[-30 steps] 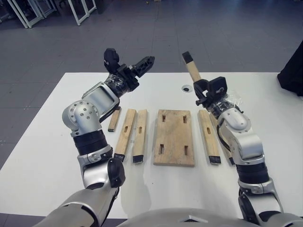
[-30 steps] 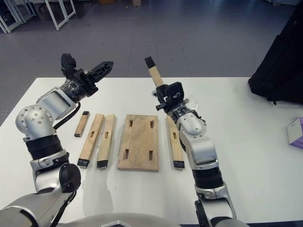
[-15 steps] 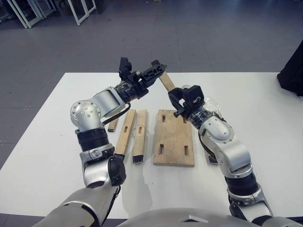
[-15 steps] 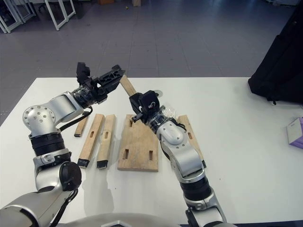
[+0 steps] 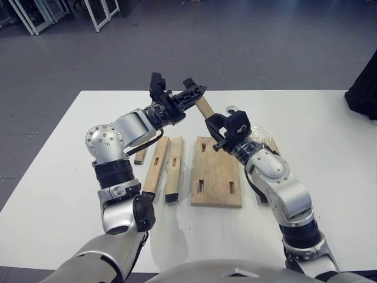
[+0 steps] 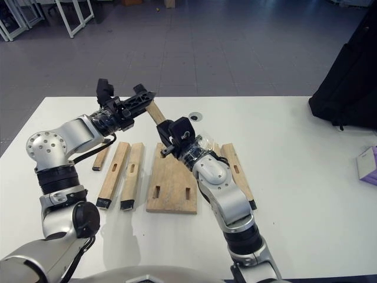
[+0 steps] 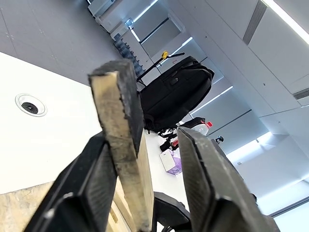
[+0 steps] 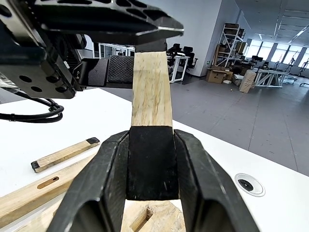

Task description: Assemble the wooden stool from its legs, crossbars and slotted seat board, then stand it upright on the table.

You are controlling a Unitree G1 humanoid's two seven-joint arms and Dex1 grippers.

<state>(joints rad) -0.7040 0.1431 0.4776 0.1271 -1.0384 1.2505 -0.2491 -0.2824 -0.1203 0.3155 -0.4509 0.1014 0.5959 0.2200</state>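
We see pale bare wood, matt w/ visible grain, on the leg (image 8: 151, 92); its end cap is black, matt, smooth. Seat board (image 5: 216, 171): same unfinished wood, rougher-looking. Table (image 5: 53, 177): smooth white, slight sheen. Right gripper (image 8: 150, 140) & left gripper (image 7: 142, 140): black matt plastic. Left arm (image 5: 106, 141): silver, semi-gloss, metal-looking.

Both arms raised, meeting mid-air, right gripper (image 8: 150, 145) clamped on wooden leg (image 5: 204, 108), left gripper (image 7: 145, 137) fingers (image 7: 203, 174) spread
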